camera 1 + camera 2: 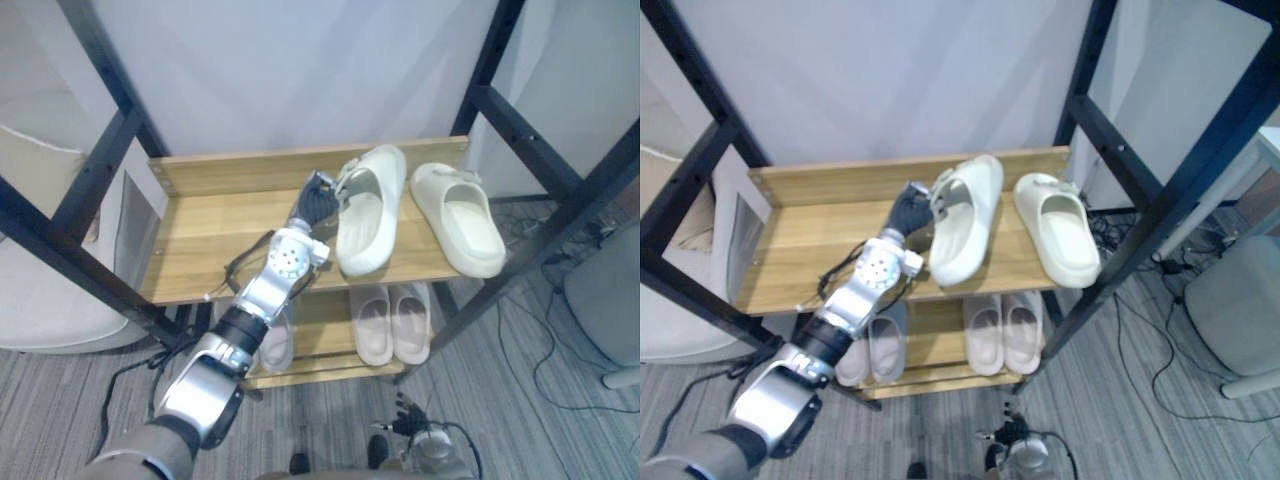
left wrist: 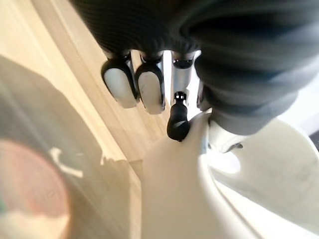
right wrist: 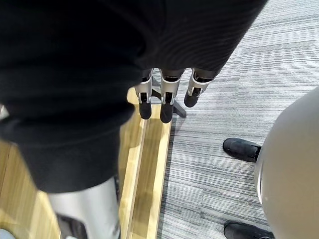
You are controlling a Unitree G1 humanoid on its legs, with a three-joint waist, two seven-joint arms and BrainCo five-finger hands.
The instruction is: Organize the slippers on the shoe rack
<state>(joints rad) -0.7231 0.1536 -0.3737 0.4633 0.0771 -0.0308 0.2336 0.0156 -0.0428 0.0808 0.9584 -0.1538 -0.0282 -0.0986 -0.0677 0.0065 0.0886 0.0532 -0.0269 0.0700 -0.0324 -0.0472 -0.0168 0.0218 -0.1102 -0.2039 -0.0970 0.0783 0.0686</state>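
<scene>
L hand point(image 1: 318, 197) pinches smooth chunky slipper point(image 1: 370, 215).

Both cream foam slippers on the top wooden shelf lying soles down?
No, the left cream foam slipper, in the left hand, is tipped onto its side; only the right cream foam slipper lies flat.

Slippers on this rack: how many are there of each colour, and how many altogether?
Cream, on the top shelf: 2, the tipped cream slipper held on edge by the left hand and the flat cream slipper
Beige, right end of the lower shelf: 2, the beige slippers
Pale grey, lower shelf, partly hidden: 2, the pale grey slippers
Total: 6
</scene>
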